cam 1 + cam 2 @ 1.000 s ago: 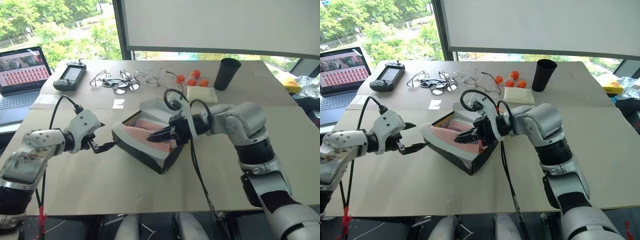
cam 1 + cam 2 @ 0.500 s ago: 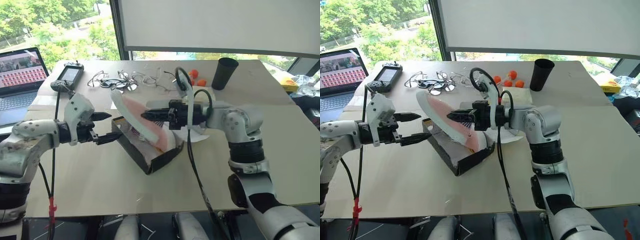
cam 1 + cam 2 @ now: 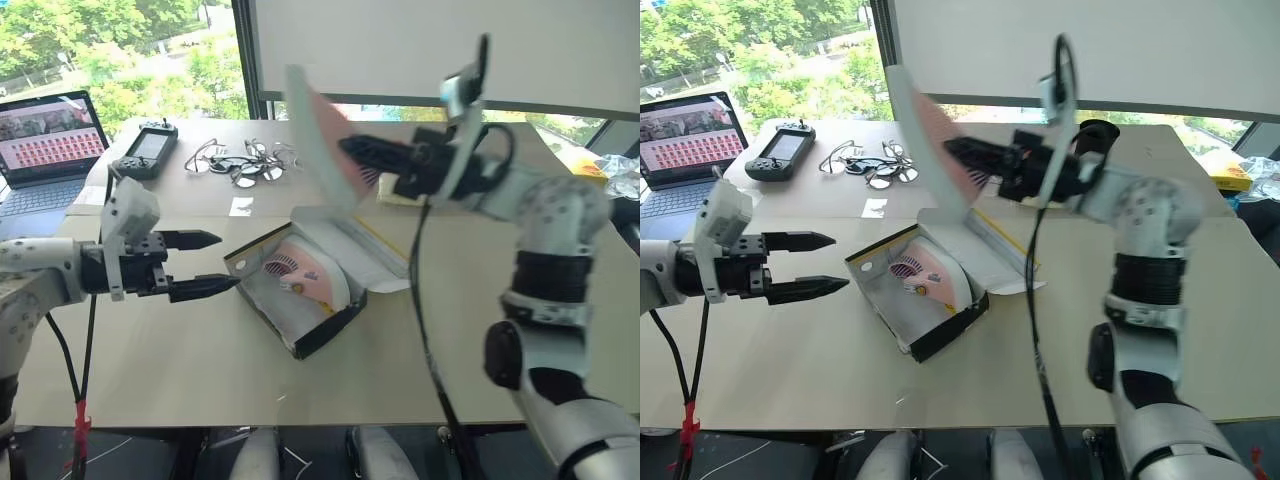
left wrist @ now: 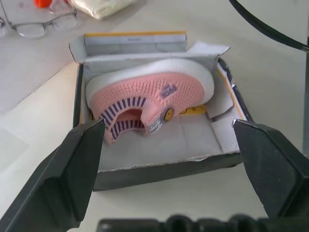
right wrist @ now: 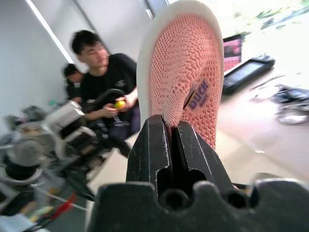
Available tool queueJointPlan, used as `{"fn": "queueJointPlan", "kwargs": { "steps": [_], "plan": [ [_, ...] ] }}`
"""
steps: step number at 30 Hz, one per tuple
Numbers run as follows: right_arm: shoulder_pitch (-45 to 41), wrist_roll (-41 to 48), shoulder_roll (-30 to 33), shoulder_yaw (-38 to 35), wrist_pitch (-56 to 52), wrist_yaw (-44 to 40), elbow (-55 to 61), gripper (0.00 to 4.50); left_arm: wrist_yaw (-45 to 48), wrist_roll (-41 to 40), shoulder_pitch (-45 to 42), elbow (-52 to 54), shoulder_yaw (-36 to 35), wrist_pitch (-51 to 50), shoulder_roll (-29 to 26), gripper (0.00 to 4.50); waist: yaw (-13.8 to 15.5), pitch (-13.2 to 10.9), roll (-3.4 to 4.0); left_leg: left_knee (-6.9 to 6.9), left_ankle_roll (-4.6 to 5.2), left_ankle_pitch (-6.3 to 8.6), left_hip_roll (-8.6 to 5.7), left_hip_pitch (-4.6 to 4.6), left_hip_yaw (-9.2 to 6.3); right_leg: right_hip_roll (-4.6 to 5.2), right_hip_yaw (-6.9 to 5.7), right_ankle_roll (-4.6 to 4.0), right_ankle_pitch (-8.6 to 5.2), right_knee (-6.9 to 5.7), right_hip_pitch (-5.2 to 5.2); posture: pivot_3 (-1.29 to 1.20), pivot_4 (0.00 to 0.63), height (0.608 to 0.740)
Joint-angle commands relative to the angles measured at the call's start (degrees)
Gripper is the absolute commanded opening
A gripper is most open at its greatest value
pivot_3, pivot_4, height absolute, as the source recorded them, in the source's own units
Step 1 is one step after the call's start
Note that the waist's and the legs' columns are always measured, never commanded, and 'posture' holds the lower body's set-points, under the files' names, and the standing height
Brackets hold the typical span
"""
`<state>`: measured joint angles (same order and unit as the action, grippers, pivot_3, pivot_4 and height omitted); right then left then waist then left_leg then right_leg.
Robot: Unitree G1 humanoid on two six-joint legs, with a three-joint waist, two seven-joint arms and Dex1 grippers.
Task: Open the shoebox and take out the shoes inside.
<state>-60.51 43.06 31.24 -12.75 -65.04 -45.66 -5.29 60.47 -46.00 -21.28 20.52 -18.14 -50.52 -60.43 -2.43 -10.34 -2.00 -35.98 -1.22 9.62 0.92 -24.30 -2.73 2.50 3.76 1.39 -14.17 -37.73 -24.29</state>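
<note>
**One shoe out, one shoe left in the box**

You are midway through the unloading step. Your right gripper [image 3: 352,147], at upper centre of the head view, is pinched tight on one pink shoe [image 3: 322,137] and holds it high above the table [image 3: 200,370], sole edge towards the camera. The shoebox [image 3: 300,285] sits at the middle of the frame with its lid flap folded back to the right, so the opening part looks finished. The second shoe [image 4: 149,99] lies on its side inside, near the box's far wall in the left wrist view, on white paper lining.

Your left gripper [image 3: 205,263] hangs at left centre with its fingers spread wide and nothing between them, aimed at the box from just beside its left end.

Next, I judge you need to set the raised shoe down on bare table to the right, then bring the left gripper in over the box wall onto the remaining shoe. Its strap or heel opening looks like the best bite, though I cannot tell how snugly it sits against the lining.
</note>
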Motion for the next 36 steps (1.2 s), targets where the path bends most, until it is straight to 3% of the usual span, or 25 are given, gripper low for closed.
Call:
{"fn": "queueJointPlan", "kwargs": {
  "steps": [1, 4, 6, 10, 13, 18, 22, 27, 30, 34, 36],
  "plan": [
    [1.73, -17.17, 14.41, 12.23, 12.51, -2.09, -0.68, 0.02, -0.12, -3.22, -3.72, 1.29, -0.77, -1.01, -0.48, 4.5, 0.0, -0.04, 0.04, 0.0, 0.0, 0.0, 0.02, 0.0, 0.06, -0.01, 0.03, -0.01, 0.0, 0.02, 0.0, 0.0, 0.15, 0.724],
    [5.76, -31.36, 24.63, 23.44, 23.06, -2.58, -1.15, 0.02, 0.09, -2.65, -5.85, 0.68, 1.79, -0.27, -0.09, 4.5, -0.06, -0.04, 0.04, 0.01, 0.0, 0.0, -0.01, 0.01, 0.15, 0.02, 0.08, 0.12, -0.07, 0.07, -0.03, 0.0, 0.15, 0.724],
    [8.59, -38.46, 28.13, 28.0, 29.12, -2.45, -2.51, 0.02, 0.06, -2.35, -7.14, 0.11, 3.27, 0.2, 0.4, 4.5, -0.15, -0.04, 0.04, 0.02, 0.0, 0.0, -0.01, 0.0, 0.19, 0.01, 0.13, 0.39, -0.23, 0.05, -0.06, 0.0, 0.15, 0.724],
    [12.51, -52.59, 29.69, 34.69, 43.62, 3.18, -13.01, 0.02, 0.47, -1.01, -9.38, -1.67, 5.89, 1.31, 1.01, 4.5, -1.44, -0.07, 0.08, 0.0, 0.0, 0.0, 0.02, 0.05, 0.38, 0.0, 0.33, 0.39, -0.23, -0.05, -0.1, 0.0, 0.15, 0.724],
    [13.02, -55.92, 27.79, 34.63, 50.17, 7.15, -22.57, 0.02, 1.19, 0.46, -10.44, -2.94, 7.4, 2.34, 1.01, 4.5, -1.76, -0.2, 0.25, -0.01, 0.0, 0.0, 0.0, 0.08, 0.47, 0.01, 0.45, 0.34, -0.2, -0.17, -0.14, 0.0, 0.15, 0.724],
    [13.83, -50.19, 26.9, 28.49, 46.74, 0.05, -19.89, 1.42, 1.43, 1.42, -10.58, -3.43, 7.79, 2.91, 1.02, 4.5, -1.83, -0.28, 0.31, 0.01, 0.02, 0.01, 0.01, 0.09, 0.48, -0.02, 0.47, 0.05, -0.03, -0.23, -0.17, 0.0, 0.15, 0.724],
    [11.64, -43.28, 29.15, 23.24, 35.02, -10.74, -11.01, 2.85, 1.49, 1.89, -9.76, -3.3, 7.21, 2.99, 0.66, 4.5, -1.5, -0.3, 0.34, -0.05, 0.02, 0.01, 0.0, 0.11, 0.44, -0.01, 0.44, 0.05, -0.03, -0.27, -0.1, 0.0, 0.15, 0.724],
    [7.4, -35.04, 28.95, 22.85, 23.34, -21.56, 5.03, 4.45, 1.27, 2.88, -9.66, -3.59, 7.17, 3.09, 0.45, 4.5, -1.52, -0.34, 0.37, -0.07, 0.03, 0.01, 0.02, 0.1, 0.4, -0.01, 0.39, 0.07, -0.04, -0.25, -0.08, 0.0, 0.15, 0.724],
    [4.63, -30.74, 23.83, 23.81, 17.11, -21.99, 13.18, 4.45, 1.29, 3.41, -9.79, -3.78, 7.22, 3.22, 0.75, 4.5, -1.8, -0.33, 0.37, -0.06, 0.03, 0.02, 0.08, 0.15, 0.39, -0.06, 0.38, 0.11, -0.07, -0.27, -0.07, 0.0, 0.15, 0.724],
    [1.47, -23.57, 8.44, 24.39, 0.84, -15.15, 18.63, 4.45, 0.31, 4.52, -9.89, -4.17, 7.2, 4.02, 1.38, 4.5, -1.71, -0.31, 0.34, -0.12, 0.03, 0.02, 0.07, 0.17, 0.32, -0.07, 0.34, 0.42, -0.25, -0.32, -0.02, 0.0, 0.15, 0.724],
    [0.58, -23.73, 4.45, 26.03, -2.19, -12.54, 19.08, 4.45, -0.17, 5.29, -9.79, -4.43, 7.23, 4.67, 1.75, 4.5, -1.47, -0.32, 0.34, -0.17, 0.03, 0.02, 0.06, 0.12, 0.3, -0.07, 0.34, 0.19, -0.12, -0.38, -0.06, 0.0, 0.15, 0.724]
  ]
}}
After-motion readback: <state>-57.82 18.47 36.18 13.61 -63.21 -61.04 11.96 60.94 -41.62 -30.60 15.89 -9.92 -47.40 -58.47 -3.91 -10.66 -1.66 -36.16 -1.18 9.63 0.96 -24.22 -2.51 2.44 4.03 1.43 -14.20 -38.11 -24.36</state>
